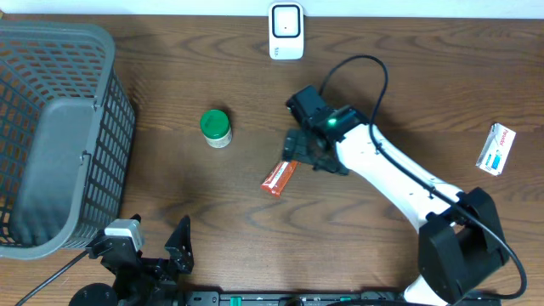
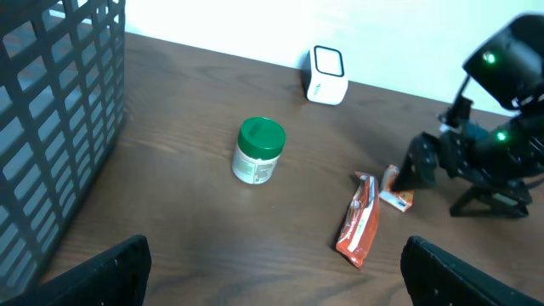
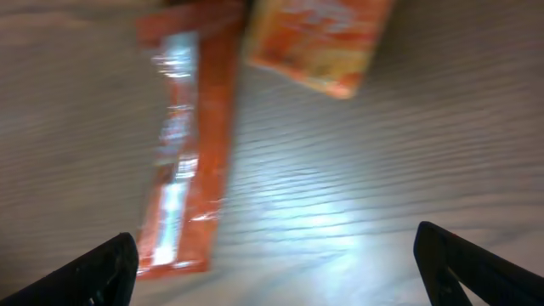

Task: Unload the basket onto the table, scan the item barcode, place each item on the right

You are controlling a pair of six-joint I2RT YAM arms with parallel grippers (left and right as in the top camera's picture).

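Observation:
A white barcode scanner (image 1: 286,31) stands at the table's far edge, also in the left wrist view as the scanner (image 2: 326,75). A red snack bar (image 1: 278,177) lies mid-table, and a small orange packet (image 2: 396,191) lies just beside its far end. My right gripper (image 1: 299,150) hovers over those two, open, nothing between its fingers. Its camera shows the bar (image 3: 183,144) at left, the packet (image 3: 319,38) at top, and bare wood between the right gripper (image 3: 280,272) fingertips. My left gripper (image 2: 276,280) is open and empty near the front edge.
A green-lidded jar (image 1: 216,127) stands left of the bar. A grey plastic basket (image 1: 51,127) fills the left side. A white and blue box (image 1: 496,149) lies at the far right. The right arm's cable (image 1: 365,64) loops above its wrist.

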